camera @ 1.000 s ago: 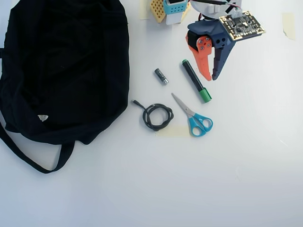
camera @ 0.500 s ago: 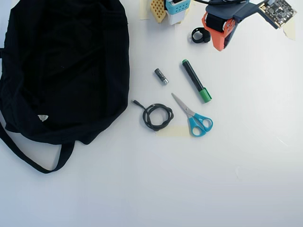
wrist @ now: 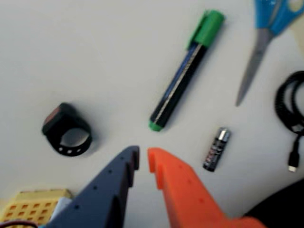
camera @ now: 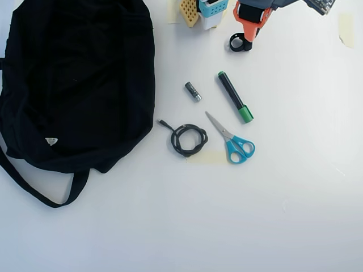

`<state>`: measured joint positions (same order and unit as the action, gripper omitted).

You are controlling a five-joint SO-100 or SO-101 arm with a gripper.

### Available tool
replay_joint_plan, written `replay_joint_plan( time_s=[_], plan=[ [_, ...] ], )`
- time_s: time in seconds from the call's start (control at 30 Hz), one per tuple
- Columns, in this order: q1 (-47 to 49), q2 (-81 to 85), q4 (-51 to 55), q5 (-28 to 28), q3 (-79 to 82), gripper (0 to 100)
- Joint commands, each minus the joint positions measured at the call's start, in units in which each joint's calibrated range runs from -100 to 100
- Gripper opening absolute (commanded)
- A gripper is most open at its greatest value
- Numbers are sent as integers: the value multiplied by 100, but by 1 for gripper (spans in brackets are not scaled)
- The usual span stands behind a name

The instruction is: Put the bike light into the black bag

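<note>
The bike light (wrist: 66, 129) is a small black chunky piece with a ring strap, lying on the white table to the left of my gripper (wrist: 143, 159) in the wrist view. The blue and orange fingers stand almost together with only a thin gap and nothing between them. In the overhead view the bike light (camera: 239, 43) lies at the top, just beside and partly under the gripper (camera: 249, 34). The black bag (camera: 79, 79) lies flat and fills the left side, far from the gripper. A dark edge at the wrist view's bottom right may be the bag.
A green-capped marker (camera: 235, 97), a battery (camera: 193, 91), blue-handled scissors (camera: 231, 139) and a coiled black cable (camera: 189, 139) lie between the gripper and the bag. A yellow perforated block (camera: 189, 11) and a blue basket (camera: 212, 8) stand at the top edge.
</note>
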<state>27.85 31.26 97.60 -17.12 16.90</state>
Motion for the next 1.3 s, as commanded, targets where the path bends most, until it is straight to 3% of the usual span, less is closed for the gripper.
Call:
replay_joint_plan(
  time_s=[0.0, 0.27, 0.57, 0.73, 1.13, 1.27],
  plan=[
    [28, 717, 94, -13, 574, 2],
    [-167, 1995, -535, 375, 2137, 2],
    [110, 2019, -1060, 978, 2290, 2],
    [132, 2069, -1405, 999, 2389, 2],
    [-189, 2111, -2197, 233, 3179, 2],
    [-653, 2111, -2412, -297, 3557, 2]
  ],
)
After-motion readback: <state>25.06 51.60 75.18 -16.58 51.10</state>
